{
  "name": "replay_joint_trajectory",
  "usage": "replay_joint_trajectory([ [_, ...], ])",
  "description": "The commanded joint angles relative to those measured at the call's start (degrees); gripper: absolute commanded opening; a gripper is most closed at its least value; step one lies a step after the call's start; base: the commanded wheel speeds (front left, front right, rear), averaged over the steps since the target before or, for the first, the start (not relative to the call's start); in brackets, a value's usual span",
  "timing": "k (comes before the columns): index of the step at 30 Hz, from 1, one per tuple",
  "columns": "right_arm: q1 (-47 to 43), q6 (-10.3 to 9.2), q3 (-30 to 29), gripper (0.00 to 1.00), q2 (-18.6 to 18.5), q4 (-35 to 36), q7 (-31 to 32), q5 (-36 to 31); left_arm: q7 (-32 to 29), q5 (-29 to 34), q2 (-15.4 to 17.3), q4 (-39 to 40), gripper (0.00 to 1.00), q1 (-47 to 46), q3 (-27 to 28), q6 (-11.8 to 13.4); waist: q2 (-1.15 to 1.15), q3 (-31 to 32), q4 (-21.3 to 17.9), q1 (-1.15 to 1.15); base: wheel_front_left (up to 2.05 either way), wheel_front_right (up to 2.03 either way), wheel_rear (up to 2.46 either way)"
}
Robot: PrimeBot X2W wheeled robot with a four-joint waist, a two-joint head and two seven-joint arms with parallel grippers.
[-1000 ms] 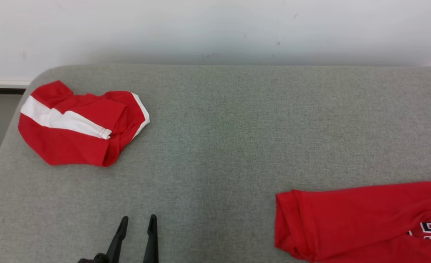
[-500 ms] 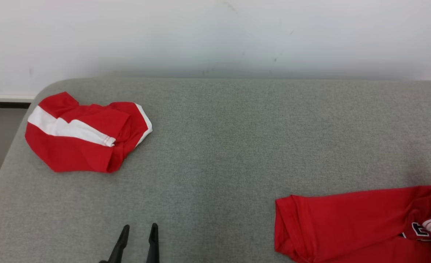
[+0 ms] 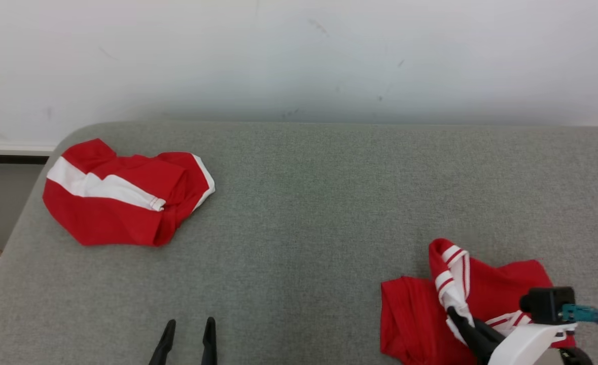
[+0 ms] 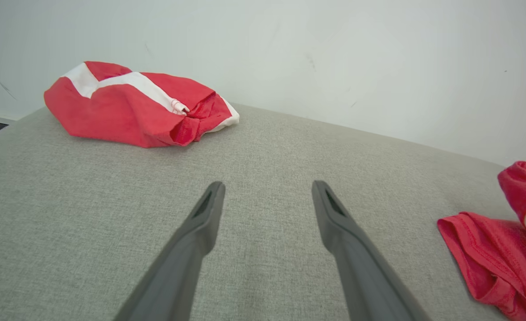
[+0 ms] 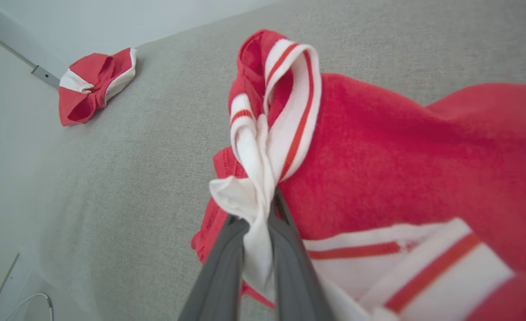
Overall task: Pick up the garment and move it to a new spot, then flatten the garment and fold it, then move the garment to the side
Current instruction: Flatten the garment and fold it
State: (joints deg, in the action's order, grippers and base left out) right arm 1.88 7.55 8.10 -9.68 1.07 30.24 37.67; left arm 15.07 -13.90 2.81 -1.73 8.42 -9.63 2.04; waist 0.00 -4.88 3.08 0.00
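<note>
A bright red jersey shirt with white, red-striped sleeve ends [image 3: 486, 289] lies bunched on a grey woven upholstered surface [image 3: 319, 213]. It is well apart from a crumpled red cloth bundle with a broad white band [image 3: 121, 203], off to the robot's right of that bundle and nearer the robot.

The right gripper [image 3: 453, 313] has its two dark fingers drawn narrow and pinched on the shirt's white ribbed cuff. In the right wrist view the white fabric is squeezed between the fingers [image 5: 227, 249]. A small fold of it pokes out beside the tips, and the striped cuff rises in a loop above them. The red body of the shirt spreads beyond and to the side of the fingers, on the side turned away from the bundle.

The left gripper [image 3: 190, 324] sits nearer the robot than the bundle, roughly between it and the shirt. Its fingers are spread wide with bare grey fabric between them, touching no cloth. In the left wrist view the shirt's red hem [image 4: 481, 249] lies well clear of those fingers, on the side opposite the bundle.
</note>
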Motion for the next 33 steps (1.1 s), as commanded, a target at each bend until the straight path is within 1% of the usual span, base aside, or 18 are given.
replay_joint_trajectory([
  [1, 0.3, -0.13, 1.1, 0.0, 1.0, -1.2, -0.9, -0.9, 0.1, 0.4, 0.2, -0.1, 1.0, 0.0, 0.1, -0.1, 0.0, 0.2, 0.3, 0.0, 0.0, 0.0, 0.0],
  [8, 2.2, -0.13, 4.4, 0.0, 4.7, -6.7, -4.5, -2.9, 0.1, -0.4, 0.2, -0.4, 1.0, 0.9, -0.6, 0.2, 0.0, 0.4, 1.0, 0.0, 0.0, 0.0, 0.0],
  [14, 3.9, -0.13, 6.4, 0.0, 6.0, -9.9, -6.5, -2.9, 0.1, -0.9, 0.2, -0.8, 1.0, 0.3, -0.8, 0.3, 0.0, 0.1, 1.5, 0.0, 0.0, 0.0, 0.0],
  [15, 4.2, -0.13, 6.8, 0.08, 6.3, -10.1, -6.9, -2.3, 0.1, -1.0, 0.2, -0.8, 1.0, 0.2, -0.8, 0.3, 0.0, 0.0, 1.5, 0.0, 0.0, 0.0, 0.0],
  [16, 4.4, -0.13, 7.2, 0.47, 6.5, -10.1, -7.6, -1.6, 0.1, -1.0, 0.2, -0.8, 1.0, 0.2, -0.8, 0.3, 0.0, 0.0, 1.5, 0.0, 0.0, 0.0, 0.0],
  [17, 4.6, -0.13, 7.7, 1.0, 6.6, -10.1, -8.3, -0.6, 0.1, -0.9, 0.2, -0.8, 1.0, 0.2, -0.8, 0.3, 0.0, -0.1, 1.5, 0.0, 0.0, 0.0, 0.0],
  [23, 4.8, -0.13, 11.4, 1.0, 6.7, -9.0, -11.2, 5.0, 0.1, -1.2, 0.2, -0.9, 1.0, 0.3, -0.7, 0.5, 0.0, -0.2, 1.1, 0.0, 0.0, 0.0, 0.0],
  [27, 4.2, -0.13, 12.8, 1.0, 6.7, -7.0, -13.6, 6.3, 0.1, -0.8, 0.2, -0.8, 1.0, 0.6, -0.6, 0.5, 0.0, -0.2, 0.2, 0.0, 0.0, 0.0, 0.0],
  [30, 3.2, -0.13, 13.4, 1.0, 6.1, -3.8, -15.7, 6.4, 0.1, -0.5, 0.2, -0.7, 1.0, 0.6, -0.3, 0.4, 0.0, -0.2, -0.6, 0.0, 0.0, 0.0, 0.0],
  [33, 1.7, -0.13, 13.3, 1.0, 4.2, 0.5, -17.9, 6.4, 0.1, -0.3, 0.2, -0.6, 1.0, 0.5, 0.1, 0.4, 0.0, 0.0, -1.5, 0.0, 0.0, 0.0, 0.0],
])
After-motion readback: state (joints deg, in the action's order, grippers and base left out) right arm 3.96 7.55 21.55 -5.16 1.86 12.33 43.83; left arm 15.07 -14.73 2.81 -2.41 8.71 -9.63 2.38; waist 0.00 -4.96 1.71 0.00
